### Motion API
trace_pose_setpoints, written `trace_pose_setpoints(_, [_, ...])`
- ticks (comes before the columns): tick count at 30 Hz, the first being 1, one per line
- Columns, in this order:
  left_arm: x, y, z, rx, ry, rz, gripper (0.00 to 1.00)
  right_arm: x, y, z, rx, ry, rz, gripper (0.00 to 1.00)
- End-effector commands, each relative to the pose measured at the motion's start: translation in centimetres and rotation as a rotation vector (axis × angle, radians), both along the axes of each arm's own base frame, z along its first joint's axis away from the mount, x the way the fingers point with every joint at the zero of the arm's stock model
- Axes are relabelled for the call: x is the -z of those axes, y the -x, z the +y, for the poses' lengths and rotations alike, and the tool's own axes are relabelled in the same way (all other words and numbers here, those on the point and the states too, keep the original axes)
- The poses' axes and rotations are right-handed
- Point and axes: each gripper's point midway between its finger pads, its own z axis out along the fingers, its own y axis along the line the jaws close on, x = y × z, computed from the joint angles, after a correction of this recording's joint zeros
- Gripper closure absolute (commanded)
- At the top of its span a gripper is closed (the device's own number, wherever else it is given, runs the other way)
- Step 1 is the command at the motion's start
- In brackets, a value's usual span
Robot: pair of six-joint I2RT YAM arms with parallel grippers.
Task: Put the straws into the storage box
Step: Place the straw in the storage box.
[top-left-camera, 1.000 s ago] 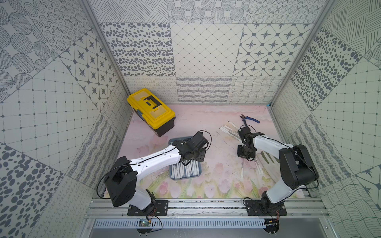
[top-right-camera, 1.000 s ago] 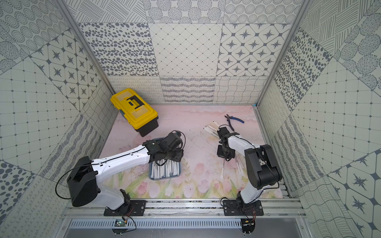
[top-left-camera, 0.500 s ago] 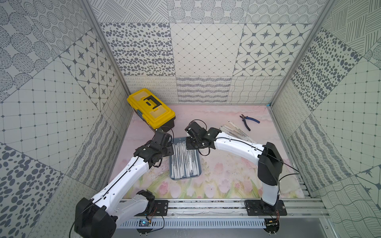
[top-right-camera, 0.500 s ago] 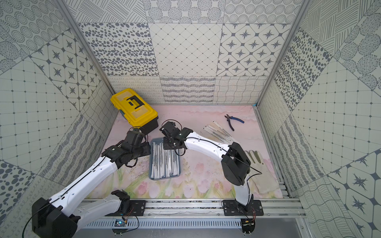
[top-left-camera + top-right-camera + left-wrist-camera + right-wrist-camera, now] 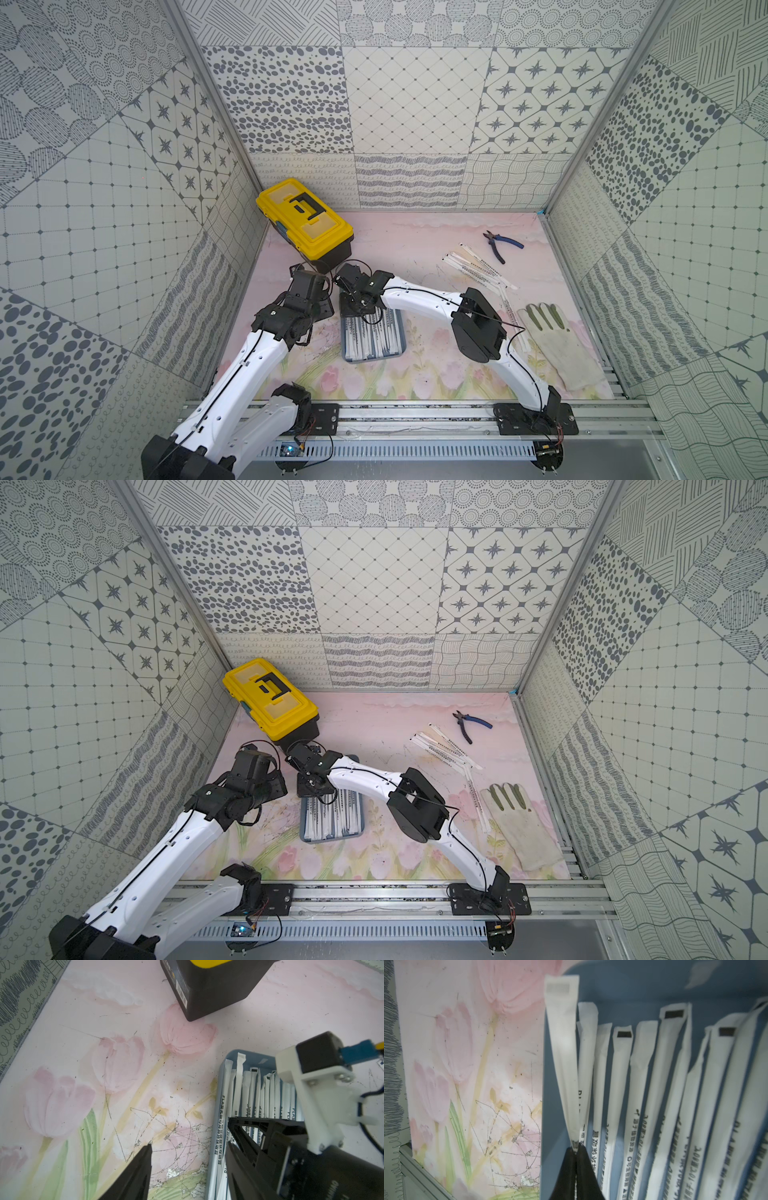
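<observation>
While the right gripper pinches one wrapped straw at the storage box edge, left gripper alongside, jaws parted.

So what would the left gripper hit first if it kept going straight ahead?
Probably the bare table mat, since the left gripper tilts down at it; the yellow toolbox lies farther on.

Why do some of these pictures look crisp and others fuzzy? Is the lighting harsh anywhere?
Right wrist view: the straw pinched in the right gripper and the print nearest the lens are soft, probably too close to focus. Left wrist view: the tulip mat is sharp, the left gripper a dark silhouette. Both top views: even light, faint shadows, walls splaying outward, wide-angle distortion.
</observation>
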Motion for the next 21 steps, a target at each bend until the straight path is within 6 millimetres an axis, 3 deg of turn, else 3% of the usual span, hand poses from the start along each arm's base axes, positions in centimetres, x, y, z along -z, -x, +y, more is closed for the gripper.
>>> trace_pose_setpoints(1, [0.4, 0.2, -0.1, 0.001, 0.019, 0.015, 0.39, 0.2, 0.0, 0.3, 0.015, 0.013, -0.006, 0.93])
trace_pose_setpoints(8, [0.4, 0.0, -0.5, 0.012, 0.035, 0.013, 0.39, 0.3, -0.1, 0.4, 0.010, 0.024, 0.011, 0.80])
trace_pose_setpoints(12, [-0.1, -0.1, -0.7, 0.023, 0.045, 0.006, 0.40, -3.0, -0.2, -0.1, 0.018, -0.021, -0.022, 0.77])
trace_pose_setpoints(15, [-1.0, -0.5, -1.4, 0.043, 0.071, -0.011, 0.40, -6.0, -0.3, -1.8, 0.034, -0.062, -0.050, 0.76])
trace_pose_setpoints(17, [-1.6, -1.0, -2.6, 0.094, 0.103, -0.028, 0.41, -7.1, -0.8, -4.8, 0.072, -0.066, -0.060, 0.75])
trace_pose_setpoints(18, [-1.9, -1.3, -3.9, 0.140, 0.120, -0.037, 0.41, -7.7, -1.4, -7.3, 0.110, -0.066, -0.069, 0.75])
trace_pose_setpoints(21, [-2.4, -1.8, -9.5, 0.341, 0.109, -0.061, 0.41, -6.7, -3.1, -17.3, 0.242, 0.027, -0.081, 0.72])
